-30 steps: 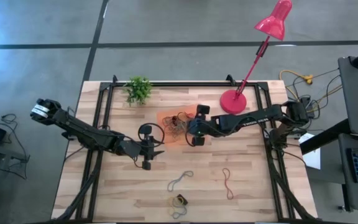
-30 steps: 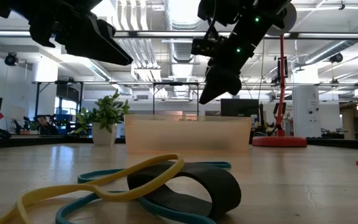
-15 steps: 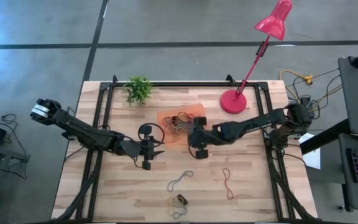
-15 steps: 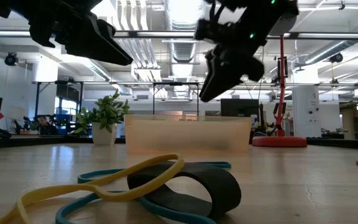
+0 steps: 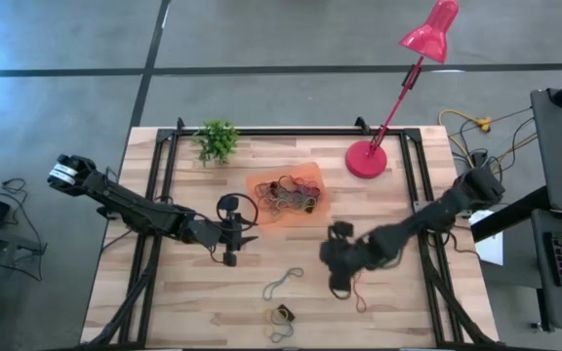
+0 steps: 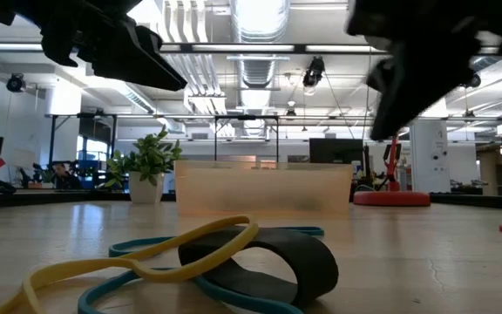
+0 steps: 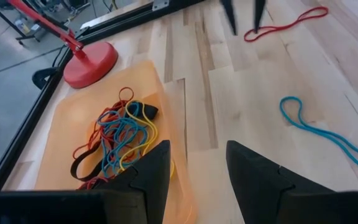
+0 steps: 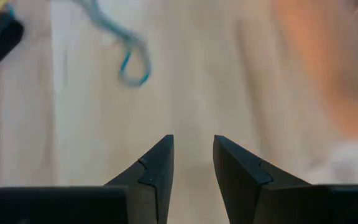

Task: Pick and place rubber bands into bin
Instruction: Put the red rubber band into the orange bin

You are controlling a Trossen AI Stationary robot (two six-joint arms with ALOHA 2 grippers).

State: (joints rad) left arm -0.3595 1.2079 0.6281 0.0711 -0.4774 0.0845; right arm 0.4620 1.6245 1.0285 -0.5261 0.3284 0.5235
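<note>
Your right hand hangs with fingers narrowly parted and empty just beside the red band on the tabletop, your left hand waits open beside the bin, which holds a tangle of rubber bands.

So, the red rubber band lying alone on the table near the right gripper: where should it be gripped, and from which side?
The red rubber band lies flat on the table as a long narrow loop, apart from other bands. Coming straight down from above probably works best, with the fingers of the right gripper pinching across both strands near the loop's middle, where they run close together.
</note>
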